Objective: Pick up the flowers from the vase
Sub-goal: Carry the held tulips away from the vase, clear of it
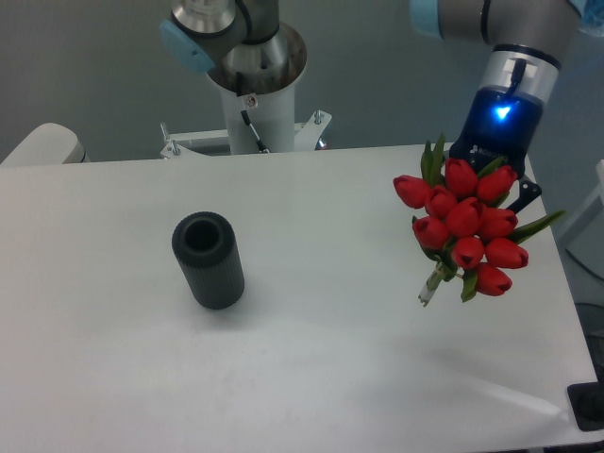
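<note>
The flowers (465, 226), a tight bunch of red tulip buds with green leaves and pale stems, hang in the air over the right side of the table, stem ends pointing down-left. My gripper (494, 168) sits behind the bunch, mostly hidden by the buds, and is shut on the flowers; a blue light glows on its wrist. The vase (208, 260), a dark ribbed cylinder with a thick round rim, stands upright and empty on the left half of the table, far from the gripper.
The white table (311, 377) ends close to the right of the bunch. The arm's base column (251, 85) rises behind the table's far edge. A dark object (587, 406) sits at the lower right corner.
</note>
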